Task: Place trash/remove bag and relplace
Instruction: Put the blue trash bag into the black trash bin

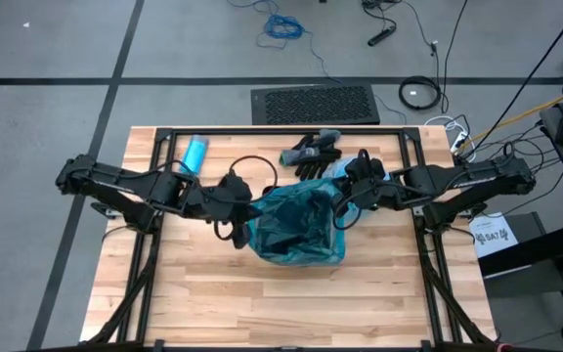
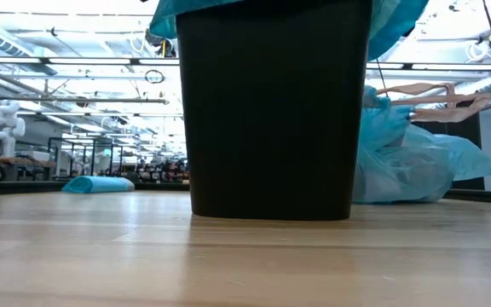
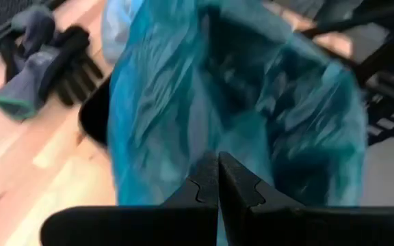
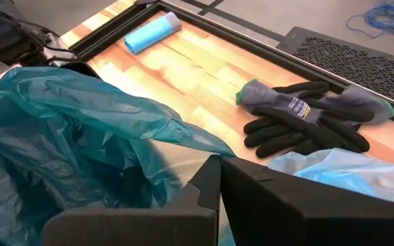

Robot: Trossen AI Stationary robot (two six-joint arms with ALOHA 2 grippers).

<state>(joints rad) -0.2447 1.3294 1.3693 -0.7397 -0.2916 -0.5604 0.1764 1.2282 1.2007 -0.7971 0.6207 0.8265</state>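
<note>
A black plastic trash bin (image 2: 271, 111), straight-walled and slightly tapered, is seen standing upright near the middle of the pale wooden plank worktop (image 1: 291, 303). It is lined with a thin, glossy teal plastic bag (image 1: 296, 225), whose crinkled film is draped over the rim and bunched across the opening. The left gripper (image 1: 235, 231) is placed at the bag's left edge, its dark fingers (image 3: 204, 191) pressed fully together against the teal film; whether film is pinched between them cannot be told. The right gripper (image 1: 340, 207) is held at the bag's right edge with its fingers (image 4: 214, 181) likewise closed tight, just beside the film. No loose scraps of trash can be made out; the bag's contents are hidden by its folds. Behind the bin, a pair of black and grey knit gloves (image 4: 313, 116) is laid flat on the worktop, and a second crumpled, lighter blue bag (image 2: 416, 162) is heaped beside them. A rolled blue bag (image 1: 194, 154) is left lying near the worktop's far left corner.
</note>
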